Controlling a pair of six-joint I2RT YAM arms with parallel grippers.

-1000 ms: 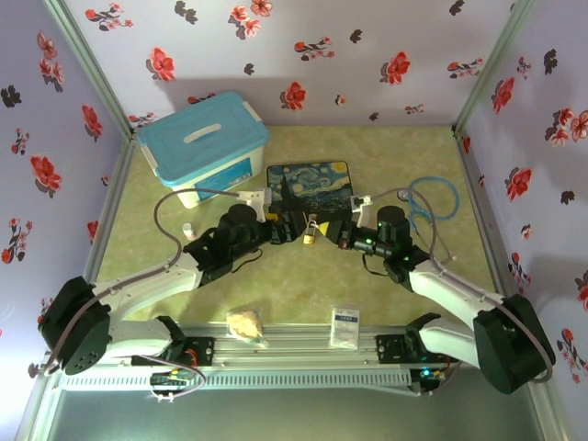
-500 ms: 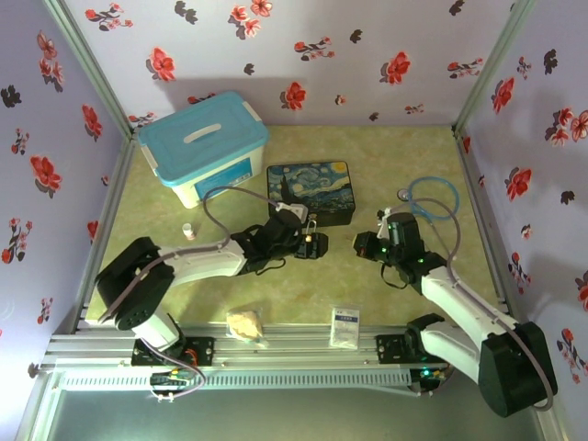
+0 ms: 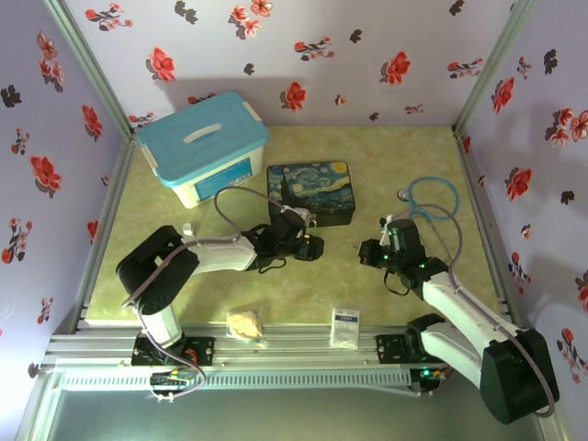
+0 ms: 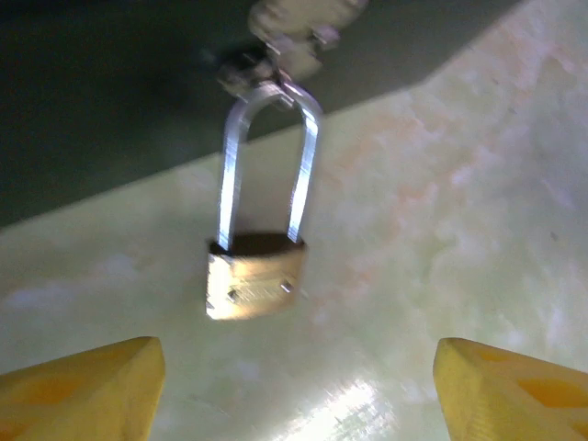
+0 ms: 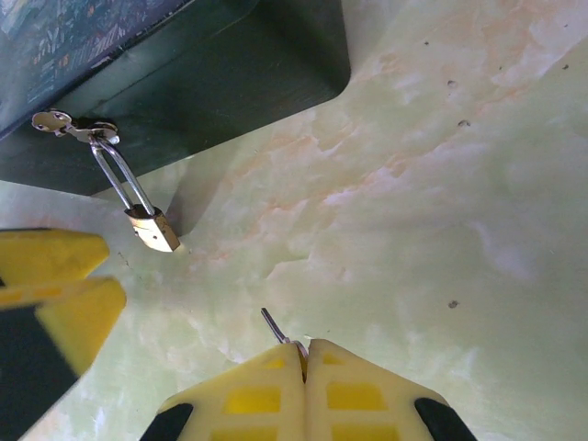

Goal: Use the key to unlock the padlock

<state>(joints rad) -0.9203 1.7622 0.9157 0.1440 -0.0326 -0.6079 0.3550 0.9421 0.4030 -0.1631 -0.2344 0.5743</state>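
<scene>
At the front wall of the dark-blue starry-night painted tin (image 3: 310,191), the small brass-gold padlock (image 4: 253,287) is seen hooked by its thin silver shackle (image 4: 230,184) through the tin's latch (image 5: 69,125). Its body is lowered toward the pale green marbled desk (image 3: 276,294); whether it touches the surface cannot be told. The left gripper (image 4: 294,363) is held just in front of it, yellow fingers (image 4: 92,386) spread wide with nothing between them. Off to the right, well apart from the padlock, the right gripper (image 5: 305,349) is pressed tight together. The tiny slim dark-grey metal key (image 5: 273,325) is pinched at its fingertips, the end poking out toward the tin.
</scene>
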